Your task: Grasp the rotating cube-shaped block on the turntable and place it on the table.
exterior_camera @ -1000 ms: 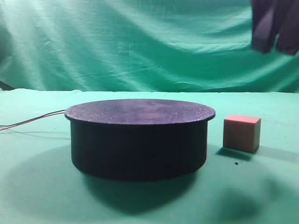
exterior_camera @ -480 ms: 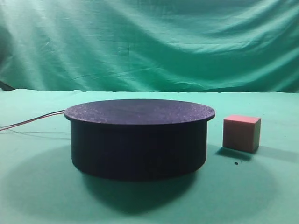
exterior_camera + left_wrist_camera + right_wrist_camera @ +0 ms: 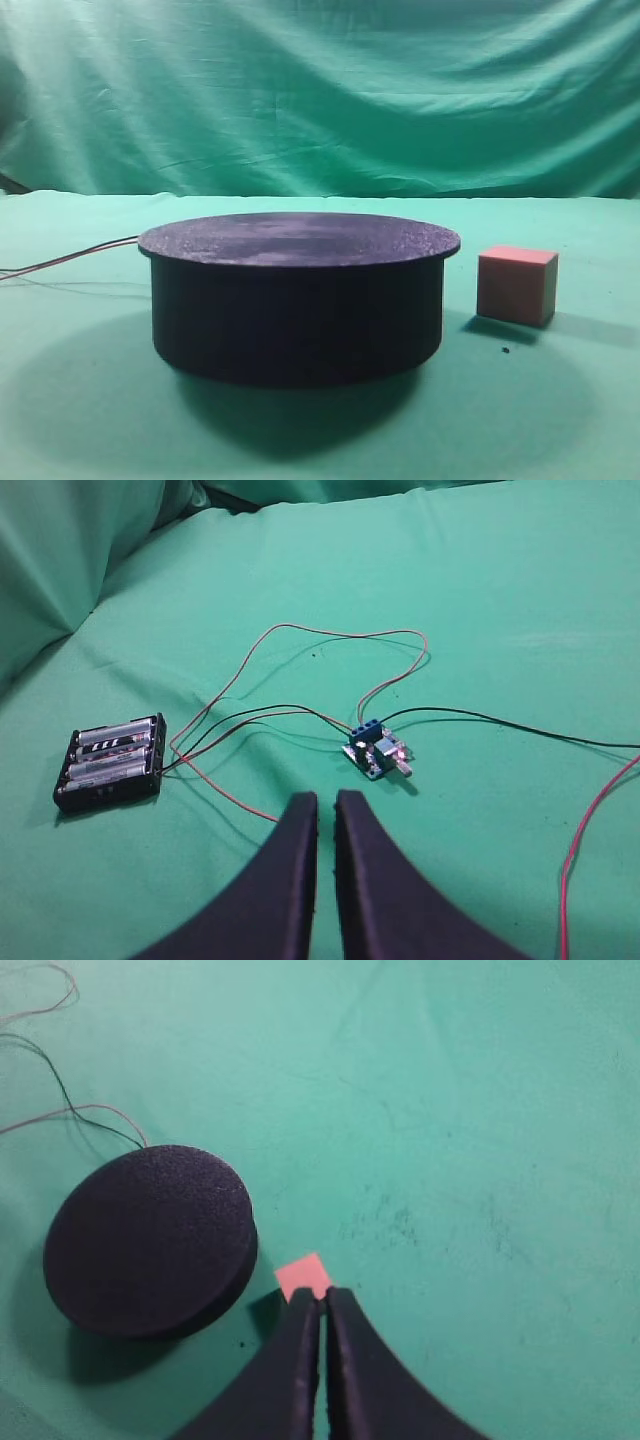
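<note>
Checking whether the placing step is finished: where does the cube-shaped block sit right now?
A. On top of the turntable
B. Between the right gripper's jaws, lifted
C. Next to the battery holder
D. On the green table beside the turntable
D. The cube-shaped block rests on the table just right of the turntable, whose top is bare; the right gripper is above it with jaws together, holding nothing.

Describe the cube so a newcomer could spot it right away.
Find the turntable, the big black drum in the middle of the green table. The cube sits on the cloth just right of it, apart from its wall. It is the only small, salmon-pink, square-edged thing there; everything else nearby is black or green.
</note>
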